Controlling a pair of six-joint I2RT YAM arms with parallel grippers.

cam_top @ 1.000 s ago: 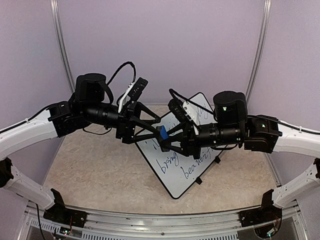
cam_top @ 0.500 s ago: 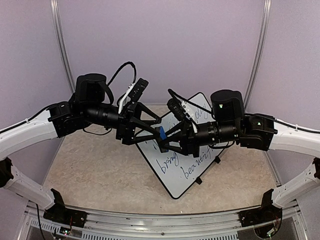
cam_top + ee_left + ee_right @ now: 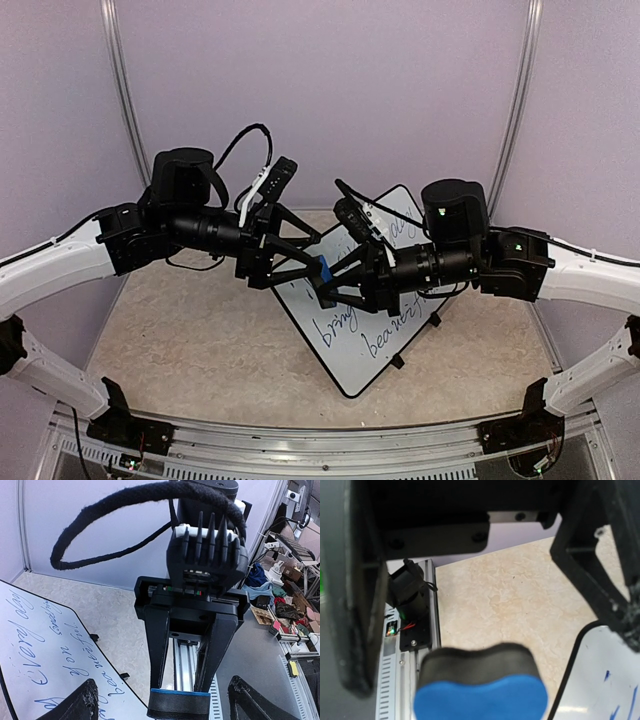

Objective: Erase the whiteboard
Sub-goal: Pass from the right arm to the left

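Table point(image 3: 200, 340): beige speckled top, with the arm bases at its near edge.
Board point(image 3: 352, 345): lies on the table right of centre, turned cornerwise. One corner points near; the opposite one is far, under the right arm.
Handling: you should expect it to be light, thin and stiff, with a slick face. A firm wipe could slide or spin it on the table, so keep strokes short and press straight down.
Hold: if you must steady it, pin the rim point(image 3: 311, 341) or the near corner, not the written face. The feet point(image 3: 397, 361) on the right edge look slight, so spare them any load.
Look: white panel with a thin black rim and rounded corners. Blue writing point(image 3: 345, 322) runs in several slanted lines over the face where the arms let you see it, so wiping looks not yet begun.
Eraser point(image 3: 320, 268): blue block with dark felt, in the air over the board's far left part and clear of it.
Right gripper point(image 3: 331, 276): clenched, grasping the eraser by one end.
Left gripper point(image 3: 314, 262): spread wide, a finger on either side of the eraser, with no contact that you can make out. It looks placed to take the block.
Wall point(image 3: 320, 100): plain lavender panels at the far side, with a pale post at each corner.
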